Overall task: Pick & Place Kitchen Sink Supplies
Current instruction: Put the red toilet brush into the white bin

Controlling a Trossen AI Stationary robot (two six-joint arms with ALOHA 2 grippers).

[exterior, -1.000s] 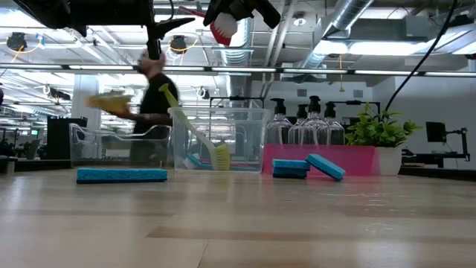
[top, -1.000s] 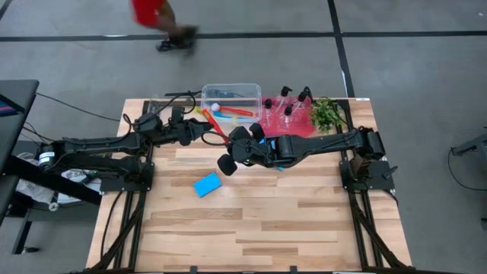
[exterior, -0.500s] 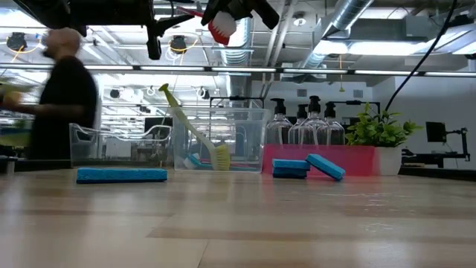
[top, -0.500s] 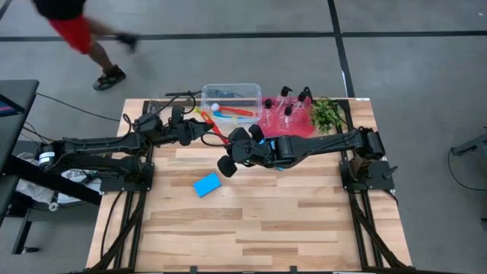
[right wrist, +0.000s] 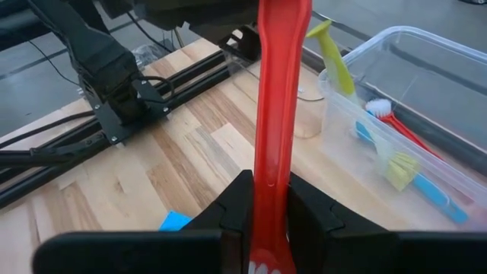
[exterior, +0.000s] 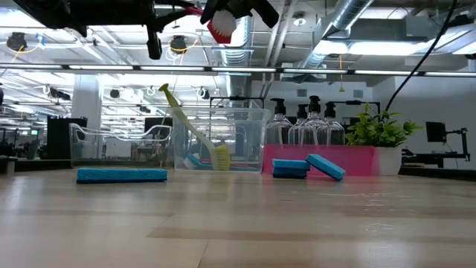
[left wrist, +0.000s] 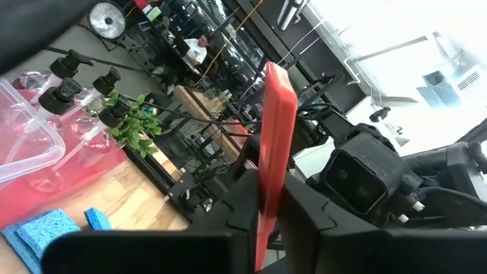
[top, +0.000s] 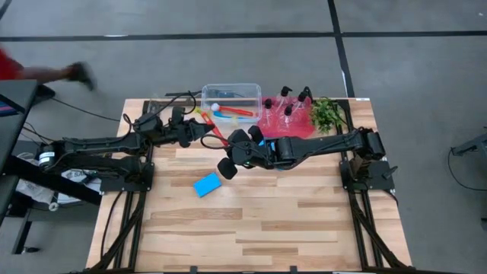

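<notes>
A red long-handled brush (top: 215,128) is held in the air between both grippers, near the clear tub (top: 251,90). My left gripper (top: 202,131) and my right gripper (top: 233,146) are both shut on it. Its white-bristled head (exterior: 221,28) shows high in the low view. The tub holds a yellow-green brush (right wrist: 335,53) leaning on its rim, a blue brush (right wrist: 426,190) and another red brush (right wrist: 396,122). One blue sponge (top: 207,184) lies flat on the table. Two more sponges (exterior: 305,167) lie by the red tray (exterior: 349,158). Pump bottles (top: 289,106) stand on the tray. My left gripper pinches the red handle (left wrist: 262,199) between its two fingers, away from the head. The handle runs along the fingers and sticks out past them. The brush is clear of the table. My right gripper pinches the red handle (right wrist: 268,199) between its two fingers, just ahead of the bristled head (right wrist: 262,268). The handle runs along the fingers and reaches out toward the left gripper. The brush is lifted clear.
A small green plant (top: 326,114) stands right of the red tray at the far right. The near half of the wooden table (top: 289,228) is bare boards. A person's leg (top: 46,72) shows on the floor beyond the table's far left.
Both arms and the red brush have kept still. A person beyond the table's far edge has walked toward the left.
</notes>
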